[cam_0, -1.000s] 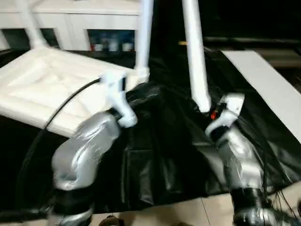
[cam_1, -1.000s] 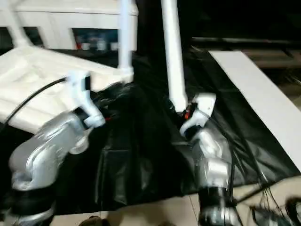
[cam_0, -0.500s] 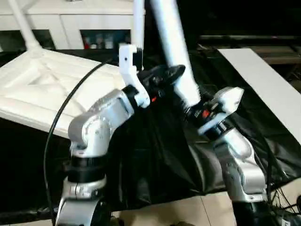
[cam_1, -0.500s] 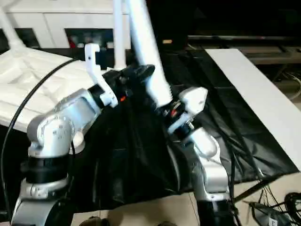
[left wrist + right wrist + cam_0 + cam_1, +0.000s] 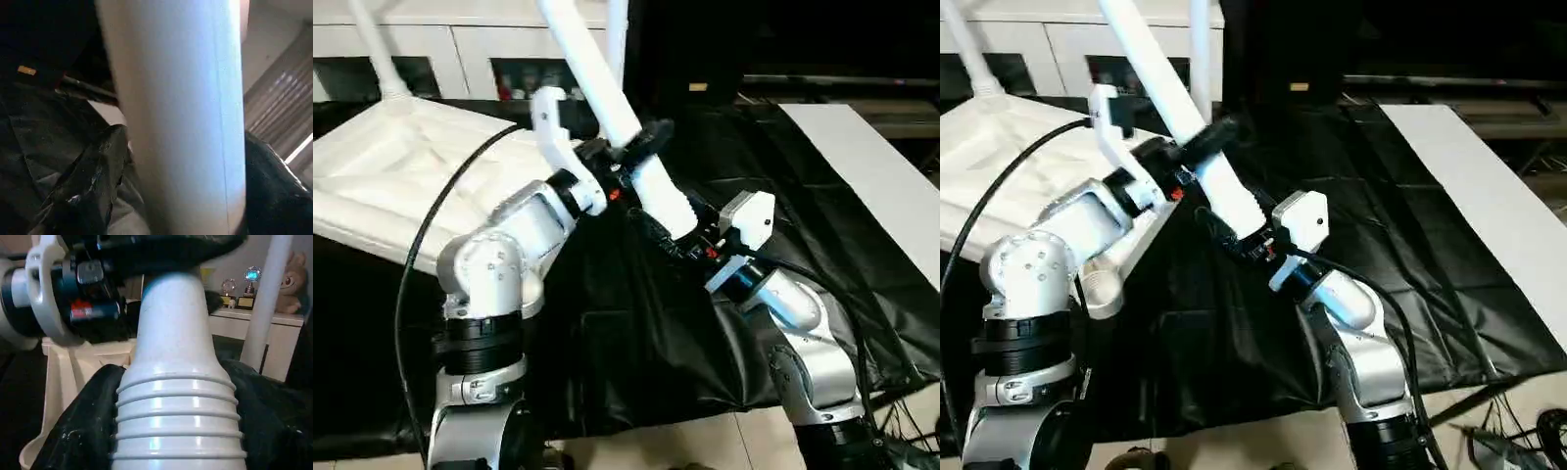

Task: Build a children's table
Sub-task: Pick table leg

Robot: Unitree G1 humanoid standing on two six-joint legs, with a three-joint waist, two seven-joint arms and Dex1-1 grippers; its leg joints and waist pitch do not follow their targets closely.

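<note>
We are mid-way through fitting a loose leg [image 5: 607, 108]: our right gripper [image 5: 677, 230] clamps its ribbed end and our left gripper [image 5: 631, 152] closes around its shaft, tilted above the upturned table top [image 5: 401, 186], so next we must swing the ribbed end to an empty corner socket.

Loose leg [image 5: 607, 108] top (past the frame edge), ribbed end behind right pincer [image 5: 680, 235].

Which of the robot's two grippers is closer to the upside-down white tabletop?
The left. The left gripper grips the loose leg partway up, just beside the tabletop. The right gripper holds the same leg's ribbed lower end, farther out over the black sheet.
</note>
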